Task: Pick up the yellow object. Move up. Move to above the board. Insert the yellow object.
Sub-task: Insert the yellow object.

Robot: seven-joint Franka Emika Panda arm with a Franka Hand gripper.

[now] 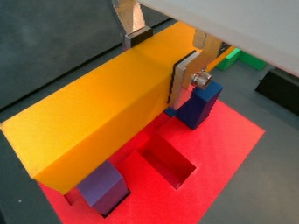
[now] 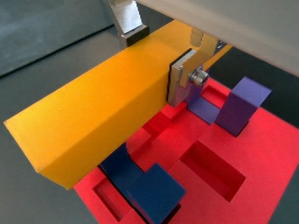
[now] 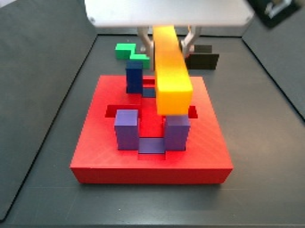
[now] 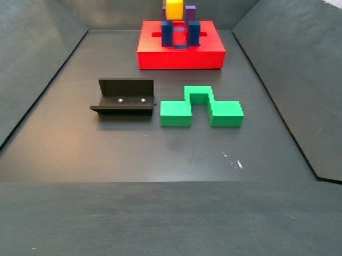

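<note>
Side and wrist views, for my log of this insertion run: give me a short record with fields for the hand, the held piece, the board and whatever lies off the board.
hand: shut on the yellow object, above the board
yellow object: level, over the board, not yet inserted
board: red, on the floor, with blue and purple posts
green block: on the floor, off the board
fixture: beside the green block

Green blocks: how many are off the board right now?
1. The green notched block lies on the floor beside the fixture, away from the board. The gripper holds the yellow object above the board; others may be hidden.
</note>
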